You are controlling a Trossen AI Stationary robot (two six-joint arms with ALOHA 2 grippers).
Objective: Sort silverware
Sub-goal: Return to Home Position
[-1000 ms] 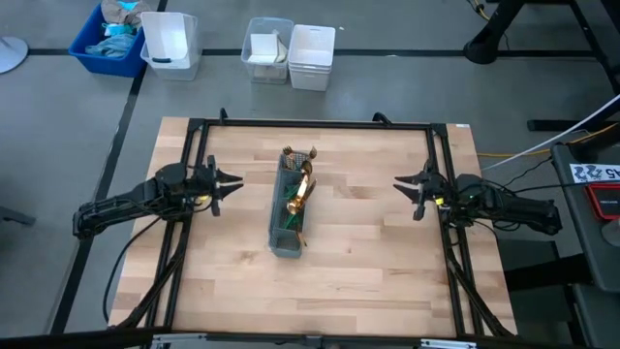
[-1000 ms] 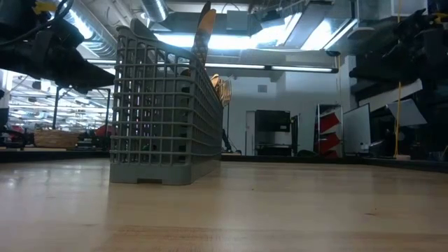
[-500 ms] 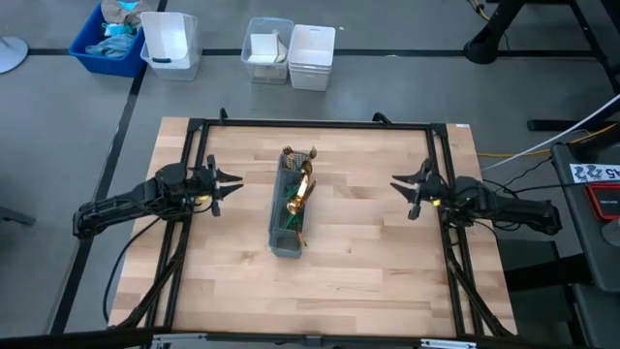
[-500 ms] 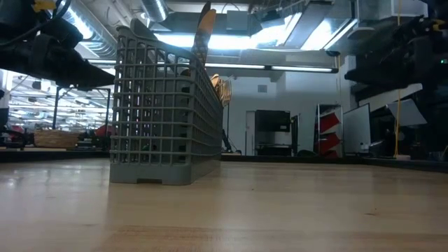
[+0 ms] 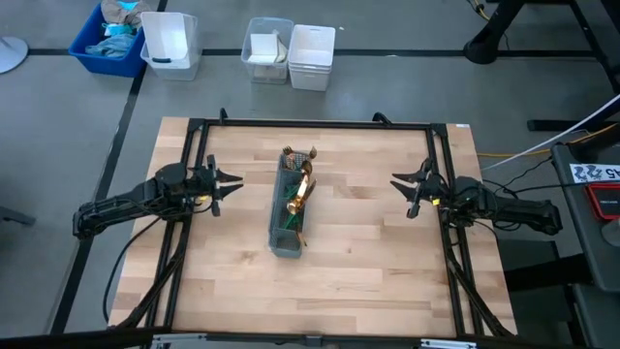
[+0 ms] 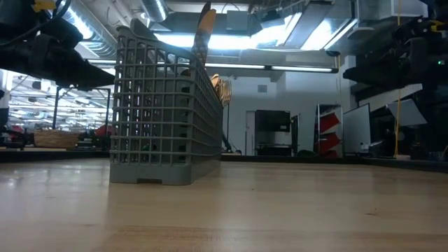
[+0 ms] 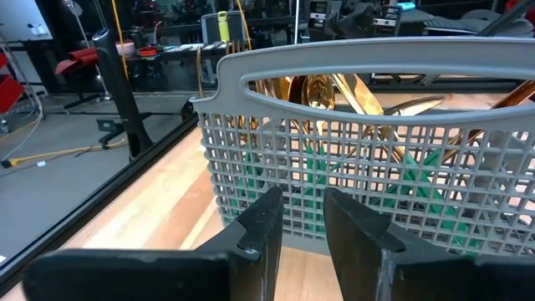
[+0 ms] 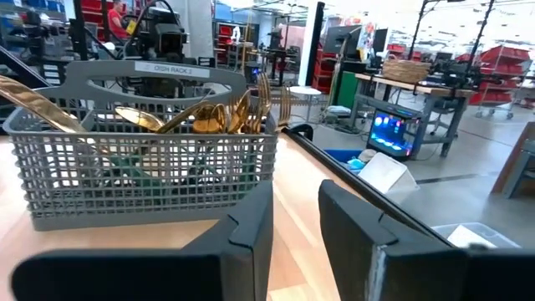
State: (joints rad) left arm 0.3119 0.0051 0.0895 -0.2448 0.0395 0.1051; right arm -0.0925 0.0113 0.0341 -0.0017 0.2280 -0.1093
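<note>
The silverware, gold heads on teal handles, stands bunched in a grey mesh caddy that rests on its base at the middle of the wooden table. In the low view the caddy stands upright and a gold piece sticks out above its rim. My left gripper hovers open near the table's left edge and points at the caddy. My right gripper hovers open near the right edge, also aimed at the caddy. Nothing lies between either pair of fingers.
A black frame runs round the table's far and side edges. Bare wood lies on both sides of the caddy and toward the near edge. Beyond the far edge, on the floor, stand a blue bin and white containers.
My right gripper has shifted slightly toward the caddy. The caddy and the silverware have stayed where they were.
</note>
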